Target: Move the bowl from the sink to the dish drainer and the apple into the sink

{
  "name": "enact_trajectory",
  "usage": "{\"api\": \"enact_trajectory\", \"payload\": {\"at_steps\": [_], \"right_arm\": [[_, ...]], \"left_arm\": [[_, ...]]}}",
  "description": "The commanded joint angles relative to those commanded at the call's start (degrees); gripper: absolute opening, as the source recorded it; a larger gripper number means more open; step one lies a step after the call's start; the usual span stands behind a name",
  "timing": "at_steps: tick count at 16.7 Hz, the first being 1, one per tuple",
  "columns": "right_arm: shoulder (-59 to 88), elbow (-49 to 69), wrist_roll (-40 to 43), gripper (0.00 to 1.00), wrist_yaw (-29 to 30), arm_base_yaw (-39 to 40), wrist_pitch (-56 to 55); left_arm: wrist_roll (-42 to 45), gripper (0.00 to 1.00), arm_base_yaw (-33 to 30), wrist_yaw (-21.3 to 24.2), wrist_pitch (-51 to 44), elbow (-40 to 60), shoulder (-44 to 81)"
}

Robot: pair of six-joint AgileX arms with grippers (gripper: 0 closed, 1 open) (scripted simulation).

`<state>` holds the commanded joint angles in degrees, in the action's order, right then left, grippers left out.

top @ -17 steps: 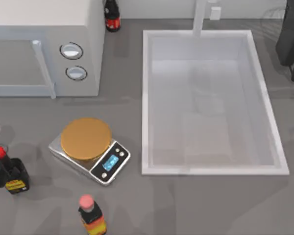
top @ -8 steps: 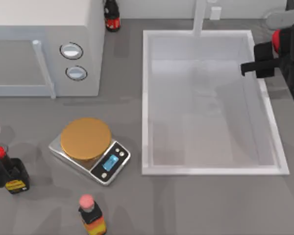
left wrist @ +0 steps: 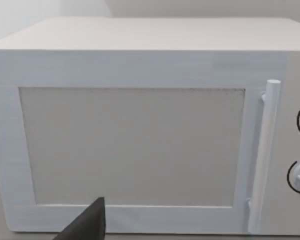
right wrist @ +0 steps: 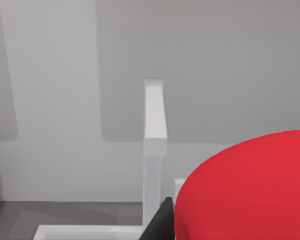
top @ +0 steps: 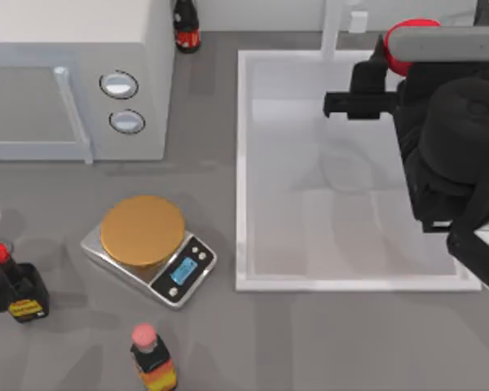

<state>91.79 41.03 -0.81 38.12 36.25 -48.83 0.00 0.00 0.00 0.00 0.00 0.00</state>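
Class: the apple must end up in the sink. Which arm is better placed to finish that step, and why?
The right arm. Its right gripper is over the sink with the apple at it. The left gripper faces the microwave, far from the sink.

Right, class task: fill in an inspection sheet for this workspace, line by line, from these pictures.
Surface: grey table.
Job's things: sink, white, its visible floor bare; apple, red, carried above the sink's back right part.
Clutter: microwave, kitchen scale, pink-capped bottle, back bottle, left-edge bottle.
Grippers: right claw shut on the apple; left claw parked at the table's left, facing the microwave.
Cables: nothing seen.
Surroundings: pale wall behind the faucet post.
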Motion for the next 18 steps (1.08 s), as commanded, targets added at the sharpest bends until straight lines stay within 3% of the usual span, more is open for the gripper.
{"api": "enact_trajectory", "payload": {"at_steps": [10,18], "right_arm": [[3.96,-0.74,-0.3,0.0,0.73,0.93,-5.55],[28.13,-4.48,-0.08,0.0,1.3,1.13,-34.86]], "left_arm": [[0.0,1.0,0.0,0.0,0.0,0.0,0.0],[0.0,1.0,0.0,0.0,0.0,0.0,0.0]]}}
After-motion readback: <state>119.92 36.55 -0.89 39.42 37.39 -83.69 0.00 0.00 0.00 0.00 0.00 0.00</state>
